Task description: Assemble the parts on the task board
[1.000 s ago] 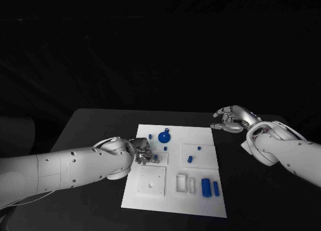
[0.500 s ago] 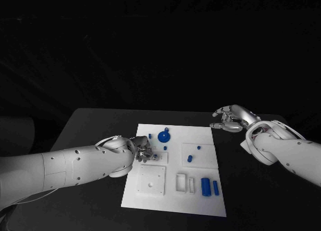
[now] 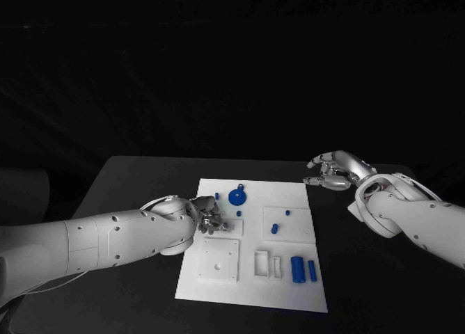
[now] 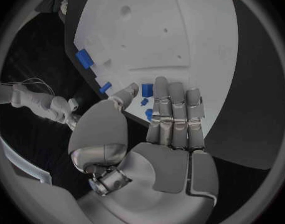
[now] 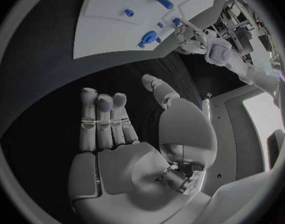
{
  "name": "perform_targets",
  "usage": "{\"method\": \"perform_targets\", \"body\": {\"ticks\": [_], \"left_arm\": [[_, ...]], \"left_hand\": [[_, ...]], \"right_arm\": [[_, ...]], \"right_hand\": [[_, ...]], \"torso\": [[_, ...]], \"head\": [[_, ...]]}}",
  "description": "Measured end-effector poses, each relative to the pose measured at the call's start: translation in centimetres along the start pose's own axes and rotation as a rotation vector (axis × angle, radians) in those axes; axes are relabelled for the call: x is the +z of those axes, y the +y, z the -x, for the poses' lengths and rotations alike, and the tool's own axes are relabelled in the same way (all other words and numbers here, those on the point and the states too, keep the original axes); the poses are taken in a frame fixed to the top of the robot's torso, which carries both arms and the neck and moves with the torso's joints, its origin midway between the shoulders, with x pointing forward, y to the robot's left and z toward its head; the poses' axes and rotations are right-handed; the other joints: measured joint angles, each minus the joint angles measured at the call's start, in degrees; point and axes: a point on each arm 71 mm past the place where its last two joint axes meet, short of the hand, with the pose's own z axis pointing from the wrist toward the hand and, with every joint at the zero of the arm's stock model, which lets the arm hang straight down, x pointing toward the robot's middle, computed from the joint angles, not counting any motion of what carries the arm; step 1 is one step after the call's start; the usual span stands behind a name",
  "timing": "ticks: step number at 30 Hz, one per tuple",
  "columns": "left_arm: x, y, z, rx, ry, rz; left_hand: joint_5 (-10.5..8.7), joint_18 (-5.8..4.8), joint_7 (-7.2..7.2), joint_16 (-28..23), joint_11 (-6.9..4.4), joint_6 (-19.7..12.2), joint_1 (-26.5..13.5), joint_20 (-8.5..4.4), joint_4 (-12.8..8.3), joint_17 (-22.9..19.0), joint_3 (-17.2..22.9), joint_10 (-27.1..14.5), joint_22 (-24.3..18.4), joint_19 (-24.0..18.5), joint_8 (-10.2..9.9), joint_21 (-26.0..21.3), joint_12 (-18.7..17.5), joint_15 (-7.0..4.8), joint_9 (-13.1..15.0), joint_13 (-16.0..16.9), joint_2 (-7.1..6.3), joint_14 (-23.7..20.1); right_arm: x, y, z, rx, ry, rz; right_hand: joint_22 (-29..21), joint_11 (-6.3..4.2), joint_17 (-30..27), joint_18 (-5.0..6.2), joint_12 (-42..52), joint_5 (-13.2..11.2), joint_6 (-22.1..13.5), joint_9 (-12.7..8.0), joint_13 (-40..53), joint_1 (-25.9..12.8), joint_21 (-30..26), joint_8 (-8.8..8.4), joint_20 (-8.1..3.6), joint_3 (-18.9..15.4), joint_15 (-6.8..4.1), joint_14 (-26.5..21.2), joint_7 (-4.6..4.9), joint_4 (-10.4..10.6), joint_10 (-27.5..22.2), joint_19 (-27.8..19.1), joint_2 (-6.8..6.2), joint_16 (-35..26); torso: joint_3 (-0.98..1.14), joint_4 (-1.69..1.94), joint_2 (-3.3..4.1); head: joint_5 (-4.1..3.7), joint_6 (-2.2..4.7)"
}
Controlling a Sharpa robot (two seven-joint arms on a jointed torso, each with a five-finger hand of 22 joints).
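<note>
The white task board [image 3: 221, 278] lies mid-table. On it are a round blue part [image 3: 237, 199], small blue pegs [image 3: 239, 213], a short blue part [image 3: 275, 228] and two blue blocks [image 3: 298, 269] near the front right. My left hand [image 3: 209, 220] rests over the board's left middle. Its fingers [image 4: 178, 97] are curled, with the thumb [image 4: 127, 95] close beside them. A small blue part [image 4: 144, 102] sits between thumb and fingers; whether it is pinched I cannot tell. My right hand [image 3: 333, 173] hovers over bare table off the board's back right corner, fingers apart and holding nothing [image 5: 117, 134].
Square recessed plates [image 3: 218, 261] and narrow slots [image 3: 264, 264] take up the board's front half. Black table [image 3: 393, 292] surrounds the board on all sides. In the right wrist view the board [image 5: 117, 20] and my left hand [image 5: 194, 37] lie ahead.
My left hand has shifted only slightly. The right hand has barely moved.
</note>
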Motion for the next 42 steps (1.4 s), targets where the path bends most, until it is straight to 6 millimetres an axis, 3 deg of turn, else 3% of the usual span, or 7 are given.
{"method": "perform_targets", "body": {"ticks": [7,15,25,31,37,42], "left_arm": [[0.22,-0.09,-0.04,0.001,0.001,0.001],[0.38,-0.48,-0.35,-0.002,0.005,-0.008],[0.43,-0.43,-0.36,-0.004,0.005,-0.011],[0.45,-0.45,-0.37,-0.006,0.005,-0.012],[0.46,-0.43,-0.36,-0.009,0.006,-0.012],[0.47,-0.39,-0.35,-0.014,0.008,-0.011]], "left_hand": [[0.00,0.00,-0.14,0.00,-0.20,0.17,0.00,0.00,0.00,0.13,0.00,0.21,0.06,0.00,0.53,0.00,0.00,0.00,0.04,0.09,0.00,0.00],[0.00,0.00,-0.23,0.00,-0.01,0.46,3.19,0.00,-3.25,0.71,-0.08,0.41,0.44,0.00,0.87,0.00,0.00,-0.19,0.10,0.20,3.18,0.19],[0.00,0.00,-0.24,-0.21,-0.21,0.68,4.08,0.00,-4.59,0.95,-0.25,0.61,0.53,0.00,0.77,0.00,-0.22,0.00,0.16,0.25,4.64,0.39],[-0.23,0.00,-0.16,-0.21,-0.01,0.78,4.60,0.00,-6.40,1.26,-0.08,0.80,0.70,0.00,0.77,0.00,-0.22,0.01,0.16,0.25,6.89,0.40],[-0.24,0.00,-0.20,-0.21,-0.01,0.82,4.95,0.00,-6.70,1.28,-0.26,0.80,0.71,0.00,0.77,0.00,-0.49,0.02,0.16,0.24,7.44,0.39],[-0.46,0.00,-0.20,-0.63,-0.01,0.82,4.02,0.00,-7.41,1.41,-0.50,0.80,0.70,0.00,0.78,-0.22,-0.88,0.03,0.16,0.24,8.84,0.39]], "right_arm": [[0.00,0.01,-0.01,0.000,0.000,0.000],[0.02,0.08,-0.04,0.001,0.001,0.001],[0.00,0.06,-0.03,0.001,0.001,0.001],[-0.01,0.07,-0.03,0.001,0.001,0.001],[-0.02,0.17,-0.07,0.002,0.003,0.004],[-0.02,0.17,-0.07,0.002,0.003,0.004]], "right_hand": [[0.00,0.00,-0.06,0.00,0.00,0.00,0.00,0.00,-0.06,0.00,0.00,0.00,0.00,0.00,-0.07,-0.07,-0.01,0.00,0.00,0.00,0.00,0.00],[-0.01,0.00,-0.05,0.00,0.00,0.00,0.00,0.00,-0.05,0.00,0.00,0.00,0.00,0.00,-0.06,-0.07,-0.04,0.00,0.00,0.00,0.00,0.00],[-0.01,0.00,-0.05,0.00,0.00,0.00,0.01,0.00,-0.05,0.00,0.00,0.00,0.00,0.00,-0.05,-0.05,-0.08,0.00,0.00,0.00,0.00,0.00],[0.04,0.00,-0.05,0.00,0.00,0.00,0.02,0.00,-0.05,0.00,0.00,0.00,0.00,0.00,-0.04,-0.04,-0.10,0.00,0.00,0.00,0.00,0.00],[0.03,0.00,-0.05,0.00,0.00,0.00,0.09,0.00,-0.04,0.00,0.00,0.00,0.00,0.00,0.03,0.03,-0.17,0.00,0.00,0.00,0.00,0.00],[0.03,0.00,-0.05,0.00,0.00,0.00,0.04,0.00,-0.04,0.00,0.00,0.00,0.00,0.00,0.04,0.04,-0.24,0.00,0.00,0.00,0.00,0.00]], "torso": [[0.01,0.02,-0.01],[0.00,0.01,-0.01],[0.00,0.01,-0.01],[0.00,0.01,-0.01],[0.00,0.01,-0.01],[-0.01,0.02,-0.01]], "head": [[0.03,0.03],[0.05,0.02],[-0.06,-0.08],[-0.08,-0.02],[-0.08,-0.01],[-0.08,0.05]]}}
